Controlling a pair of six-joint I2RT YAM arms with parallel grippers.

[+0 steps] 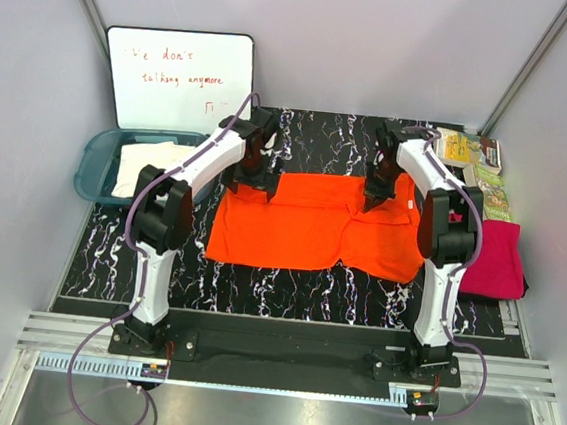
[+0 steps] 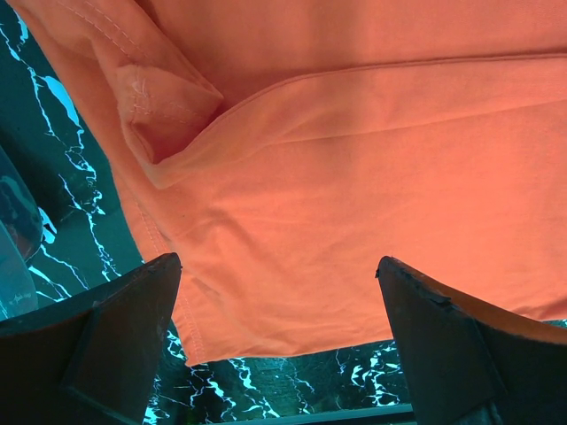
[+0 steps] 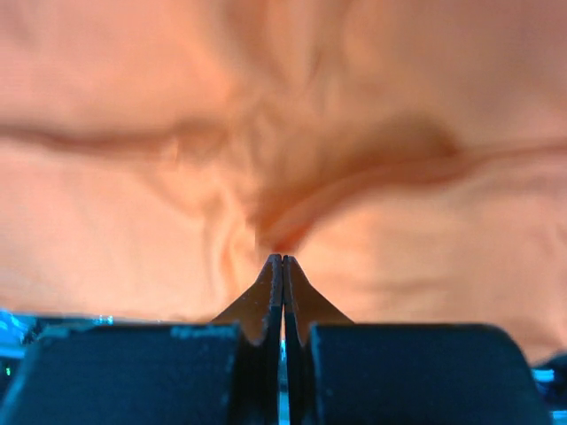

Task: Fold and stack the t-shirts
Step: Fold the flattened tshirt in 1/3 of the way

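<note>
The orange t-shirt [image 1: 312, 225] lies spread, partly folded, on the black marbled table [image 1: 286, 293]. My left gripper [image 1: 251, 181] hovers open over the shirt's far-left corner; in the left wrist view [image 2: 279, 264] its jaws stand wide apart above the hem, and the orange fabric [image 2: 354, 159] has a folded sleeve. My right gripper [image 1: 375, 201] is over the right part of the shirt, well in from its right edge; in the right wrist view [image 3: 282, 258] it is shut, with orange cloth [image 3: 399, 88] puckering at its tips. The magenta t-shirt [image 1: 495, 258] lies folded at the right. The cream-white t-shirt [image 1: 152, 165] lies in the teal tub.
The teal tub [image 1: 93, 154] stands at the far left. A whiteboard [image 1: 181, 77] leans on the back wall. Colourful booklets [image 1: 474, 161] lie at the far right corner. Grey walls close in both sides.
</note>
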